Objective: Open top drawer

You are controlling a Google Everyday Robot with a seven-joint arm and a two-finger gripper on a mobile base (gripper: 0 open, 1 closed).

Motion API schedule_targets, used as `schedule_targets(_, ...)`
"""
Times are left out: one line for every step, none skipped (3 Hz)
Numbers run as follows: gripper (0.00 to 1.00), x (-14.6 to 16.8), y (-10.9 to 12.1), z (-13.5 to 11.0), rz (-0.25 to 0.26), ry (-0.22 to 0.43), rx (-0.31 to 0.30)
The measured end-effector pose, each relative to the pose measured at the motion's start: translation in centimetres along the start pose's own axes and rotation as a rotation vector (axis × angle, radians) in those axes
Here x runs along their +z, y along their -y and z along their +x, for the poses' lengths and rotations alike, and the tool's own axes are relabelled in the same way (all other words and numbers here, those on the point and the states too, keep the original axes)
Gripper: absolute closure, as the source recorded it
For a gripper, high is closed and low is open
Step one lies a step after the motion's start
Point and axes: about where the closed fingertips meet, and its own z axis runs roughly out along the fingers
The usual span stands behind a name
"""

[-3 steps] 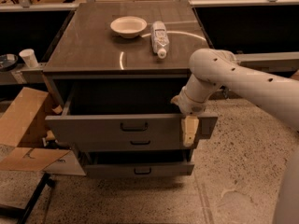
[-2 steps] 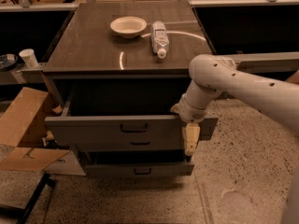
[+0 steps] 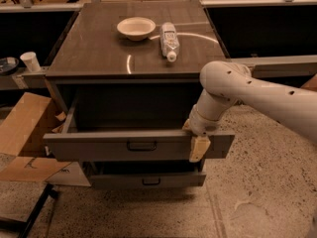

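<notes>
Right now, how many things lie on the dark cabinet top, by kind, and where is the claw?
Round white bowl: 1
Clear plastic bottle: 1
Total: 2
The claw sits at the front of the open dark grey-brown metal top drawer, right of its handle.

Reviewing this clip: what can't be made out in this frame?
Camera view:
Inside the top drawer: deep shadow, contents unseen.
The hand, at that drawer front's right end: partly hidden behind the front.
The lower drawer: mostly covered by the open top drawer.
The bottle: label too small to read.
</notes>
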Motion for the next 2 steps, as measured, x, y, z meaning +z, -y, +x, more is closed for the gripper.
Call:
schedule_targets(0.65,0.4,-3.0,-0.3,-0.016,0.007,0.016)
schedule_targets(0.7,0.7,-6.6,-1.0,-0.012,0.026,0.068)
